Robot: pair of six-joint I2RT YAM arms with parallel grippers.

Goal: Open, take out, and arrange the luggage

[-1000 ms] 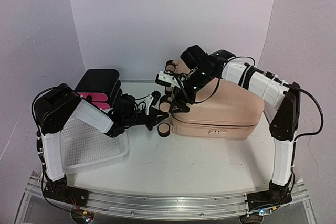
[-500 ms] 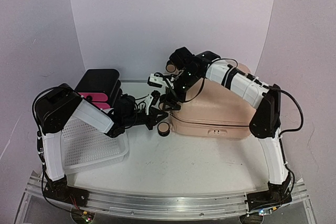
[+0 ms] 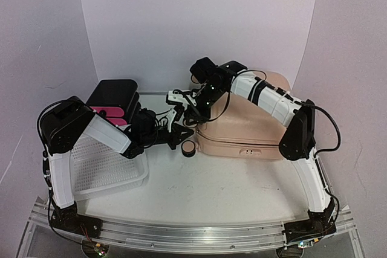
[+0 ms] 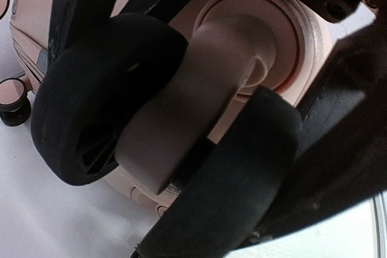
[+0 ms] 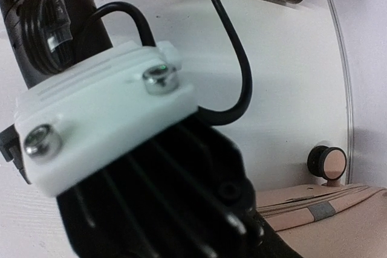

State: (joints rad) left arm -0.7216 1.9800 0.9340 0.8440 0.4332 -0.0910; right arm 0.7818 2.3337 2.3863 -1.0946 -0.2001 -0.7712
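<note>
— Right, where's the luggage (image 3: 254, 122)?
— Lying flat on the table (image 3: 230, 191), right of centre, lid shut, wheels pointing left. It isn't opened yet.

— Left gripper (image 3: 179, 130)?
— Clamped on the zip at the case's left end. The left wrist view shows a wheel's pink stem between its two black tyres.

— Right gripper (image 3: 188, 112)?
— It hangs off the left end of the case, just above the left gripper. I can't tell if it's open or closed. Its own camera is filled by a white bracket (image 5: 103, 113) and a black cable (image 5: 236, 58), and no fingertips show.

— How should it do this step well?
— My guess is that the right arm steadies the case by the wheel while the left pulls the zip. It should keep that hold firm so the shell doesn't slide, and bring the right in clear of the left arm's cable. The two grippers are very close and a snag looks likely.

— What's changed from a second ago?
— The right arm has swung left, its elbow has tucked in, and its gripper has gone from over the case's corner to past it. The left arm, the case, the basket (image 3: 106, 164) and the drawer box (image 3: 115, 102) haven't moved.
</note>
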